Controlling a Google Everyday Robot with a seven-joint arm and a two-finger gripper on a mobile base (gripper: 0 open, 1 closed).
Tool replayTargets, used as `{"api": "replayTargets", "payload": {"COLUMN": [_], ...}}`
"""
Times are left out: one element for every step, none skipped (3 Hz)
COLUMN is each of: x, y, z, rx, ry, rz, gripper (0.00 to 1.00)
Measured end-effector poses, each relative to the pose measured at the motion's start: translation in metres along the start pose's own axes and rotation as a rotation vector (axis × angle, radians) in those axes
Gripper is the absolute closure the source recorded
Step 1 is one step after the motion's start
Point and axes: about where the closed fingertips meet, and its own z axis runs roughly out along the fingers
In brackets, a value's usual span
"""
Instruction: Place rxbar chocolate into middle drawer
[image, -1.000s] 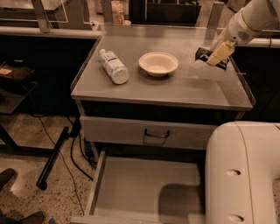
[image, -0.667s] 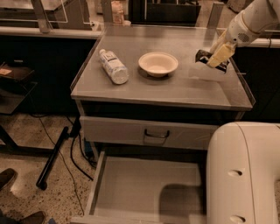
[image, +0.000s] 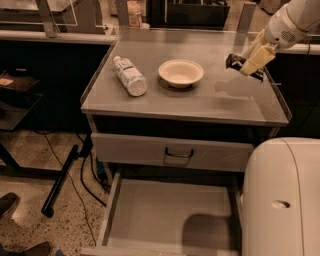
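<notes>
Mid-carry above the counter's (image: 200, 100) right rear, bar (image: 234, 61) seemingly pinched in the gripper (image: 249, 67), jaws closed on it; next needs swinging forward, then lowering into the open drawer (image: 150, 210).

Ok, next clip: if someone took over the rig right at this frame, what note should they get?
The gripper is over the right rear of the countertop, shut on the rxbar chocolate, which looks held well above the surface.
The middle drawer is pulled open below, with no bar in it.
Done: bar grasped, drawer open.
Left: bring the bar forward and down over the drawer, then release it inside.
Also on top: a bowl and a clear bottle lying on its side.
</notes>
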Motion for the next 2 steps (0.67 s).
{"api": "replayTargets", "payload": {"x": [-0.003, -0.013], "y": [-0.004, 0.006], "z": [0.005, 0.009], "rx": [0.009, -0.029], "ry": [-0.005, -0.028], "rz": [-0.001, 0.017], "gripper": [1.00, 1.00]}}
